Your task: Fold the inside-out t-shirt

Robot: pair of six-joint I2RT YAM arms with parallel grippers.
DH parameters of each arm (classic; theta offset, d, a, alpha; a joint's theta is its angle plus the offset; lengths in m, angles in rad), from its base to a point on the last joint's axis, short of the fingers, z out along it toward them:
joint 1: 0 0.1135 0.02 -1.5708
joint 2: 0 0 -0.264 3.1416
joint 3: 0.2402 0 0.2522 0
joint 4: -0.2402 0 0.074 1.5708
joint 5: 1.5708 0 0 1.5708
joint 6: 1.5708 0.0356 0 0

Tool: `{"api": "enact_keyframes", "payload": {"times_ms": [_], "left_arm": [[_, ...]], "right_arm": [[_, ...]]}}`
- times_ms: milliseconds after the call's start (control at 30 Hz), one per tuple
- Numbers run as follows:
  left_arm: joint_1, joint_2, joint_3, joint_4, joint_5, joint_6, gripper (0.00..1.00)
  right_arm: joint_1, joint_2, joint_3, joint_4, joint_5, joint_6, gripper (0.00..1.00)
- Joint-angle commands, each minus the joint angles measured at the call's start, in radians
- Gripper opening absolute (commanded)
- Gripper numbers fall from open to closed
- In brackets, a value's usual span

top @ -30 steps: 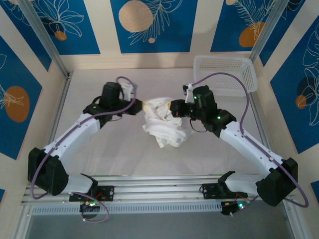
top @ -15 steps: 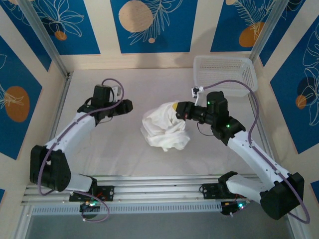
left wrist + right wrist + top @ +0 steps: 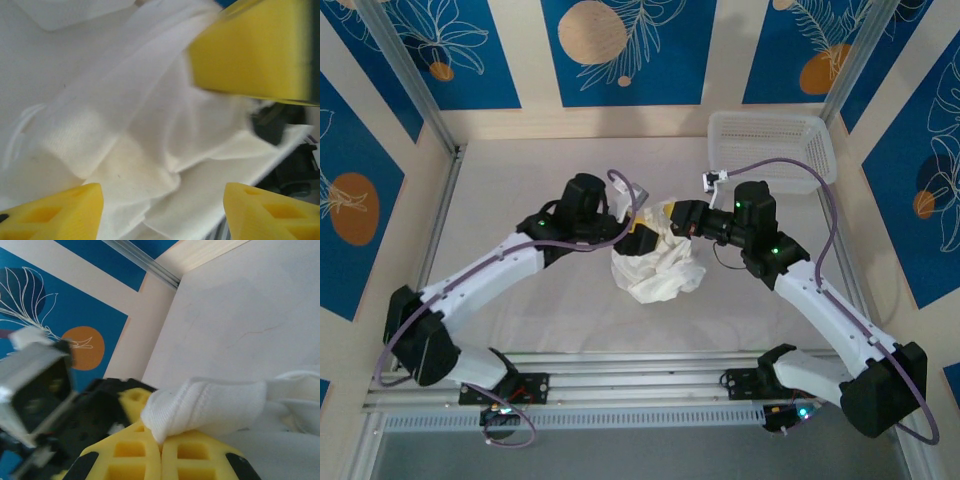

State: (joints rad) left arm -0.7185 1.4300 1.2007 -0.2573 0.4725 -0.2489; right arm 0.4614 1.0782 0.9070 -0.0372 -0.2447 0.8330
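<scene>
The inside-out t-shirt (image 3: 660, 268) hangs as a crumpled white bunch from my right gripper over the middle of the table. My left gripper (image 3: 642, 236) is at the shirt's upper left part, open. In the left wrist view its yellow fingertips (image 3: 55, 212) stand wide apart with folds of the t-shirt (image 3: 150, 150) below and between them. My right gripper (image 3: 672, 216) is at the shirt's top, shut on it. The right wrist view shows its jaws (image 3: 161, 445) pressed together on a thick ribbed edge of the t-shirt (image 3: 200, 405). The two grippers are close together.
A white mesh basket (image 3: 772, 150) stands at the back right corner. Metal frame rails (image 3: 445, 215) border the table at the left and right. Bare tabletop (image 3: 520, 180) lies to the left of and behind the shirt.
My left gripper let go of the shirt, swung away to the left, then came back to the shirt with its jaws open. The right gripper stayed shut on the shirt.
</scene>
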Motion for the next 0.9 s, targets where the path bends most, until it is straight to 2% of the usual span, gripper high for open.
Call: {"api": "enact_keyframes", "payload": {"times_ms": [0,67,100,133,200,233,333,400,500,533,633,700,800,867], "left_arm": [[-0.013,0.024,-0.011,0.136,-0.018,-0.074,0.67],[-0.012,0.033,-0.013,0.19,-0.039,-0.112,0.63],[-0.012,0.037,-0.008,0.192,-0.063,-0.126,0.58],[-0.01,0.044,0.003,0.18,-0.09,-0.135,0.48],[0.002,0.054,0.019,0.168,-0.087,-0.157,0.04],[0.019,0.05,0.013,0.199,-0.039,-0.191,0.0],[0.11,0.004,-0.053,0.429,0.124,-0.449,0.0],[0.157,-0.029,-0.057,0.514,0.179,-0.577,0.0],[0.166,-0.065,0.01,0.448,0.219,-0.584,0.0],[0.165,-0.071,0.027,0.431,0.233,-0.583,0.0],[0.165,-0.093,0.042,0.374,0.234,-0.552,0.0],[0.165,-0.101,0.043,0.33,0.22,-0.515,0.0],[0.166,-0.103,0.043,0.318,0.217,-0.511,0.0],[0.166,-0.102,0.048,0.328,0.224,-0.521,0.0]], "right_arm": [[0.014,-0.008,0.018,0.037,-0.028,0.018,0.0],[0.017,-0.008,0.01,0.04,-0.028,0.032,0.0],[0.018,-0.007,0.005,0.042,-0.029,0.04,0.0],[0.017,-0.007,0.003,0.04,-0.029,0.047,0.0],[0.012,-0.008,0.002,0.028,-0.027,0.051,0.0],[0.003,-0.011,0.003,0.012,-0.025,0.049,0.0],[-0.074,-0.034,-0.034,-0.044,0.005,0.038,0.0],[-0.157,-0.038,-0.09,-0.068,0.011,0.012,0.01],[-0.183,-0.034,-0.113,-0.122,-0.015,-0.074,0.06],[-0.18,-0.044,-0.117,-0.128,-0.031,-0.086,0.11],[-0.175,-0.123,-0.151,-0.091,-0.034,-0.083,0.35],[-0.157,-0.193,-0.184,-0.044,-0.013,-0.107,0.46],[-0.069,-0.268,-0.228,0.022,0.06,-0.237,0.57],[0.035,-0.271,-0.239,0.026,0.188,-0.372,0.64]]}}
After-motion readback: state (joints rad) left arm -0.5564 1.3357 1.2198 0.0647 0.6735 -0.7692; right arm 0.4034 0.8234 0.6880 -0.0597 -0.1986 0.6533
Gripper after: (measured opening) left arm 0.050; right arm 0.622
